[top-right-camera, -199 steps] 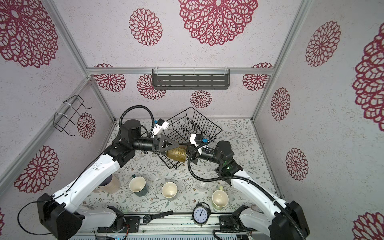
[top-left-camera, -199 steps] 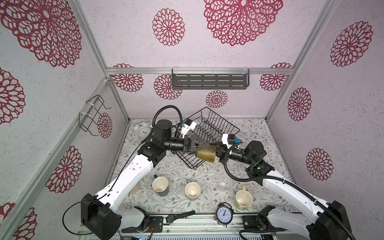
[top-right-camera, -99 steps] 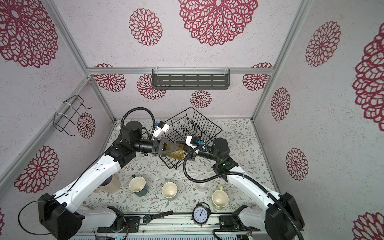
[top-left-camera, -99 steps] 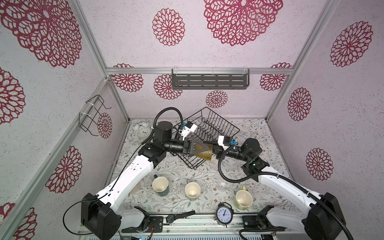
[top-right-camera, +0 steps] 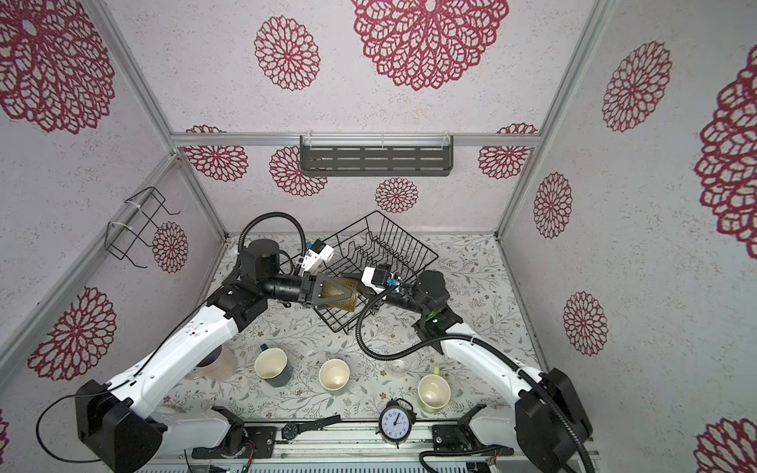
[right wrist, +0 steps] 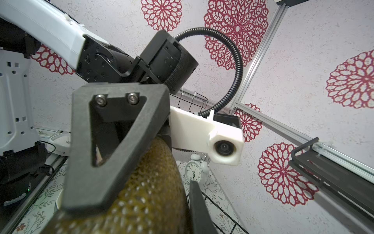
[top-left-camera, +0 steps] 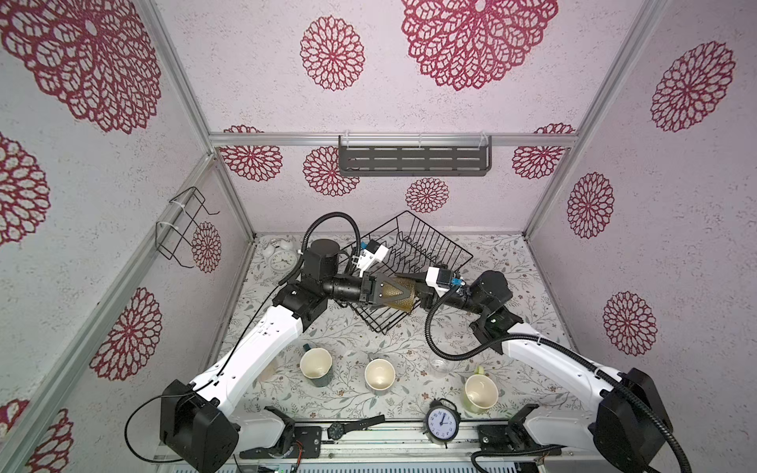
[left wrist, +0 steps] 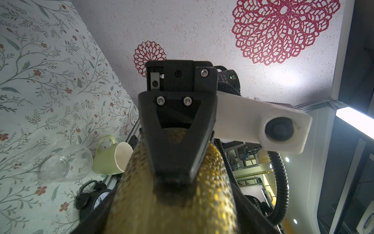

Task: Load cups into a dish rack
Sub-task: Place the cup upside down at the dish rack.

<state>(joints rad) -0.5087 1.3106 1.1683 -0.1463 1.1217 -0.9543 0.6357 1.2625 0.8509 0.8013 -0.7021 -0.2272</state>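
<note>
Enclosure: pale textured walls with red rosettes over a floral-print bench (top-left-camera: 502, 256). The dish rack (top-left-camera: 440, 241) sits skewed at the rear centre of the bench, and no cup is seen in it. The amber tumbler (top-left-camera: 403, 301) lies on its side in the air above the rack's near corner, between the two arms.

The right gripper (left wrist: 174, 182) has its jaws pressed together, pinching the tumbler's wall. The left gripper (top-left-camera: 395, 294) has its jaws spread either side of the tumbler's body. Whether they bear on it cannot be told.

Hazards, as judged:
- **Early release:** if the right jaws let go before the left have a firm seat, the tumbler drops onto the rack wires.
- **Slipping:** the body is tapered and dimpled, so it may slide out of a light squeeze.
- **Opposed pull:** if both arms hold and move at once, the tumbler twists.
- **Crowding:** the wrists are close together, so a careless withdrawal could knock the rack.

The dark teal mug (top-left-camera: 316, 364), clear glass (top-left-camera: 440, 367) and pale yellow-green mug (top-left-camera: 480, 393) stand on the near bench, unloaded.
</note>
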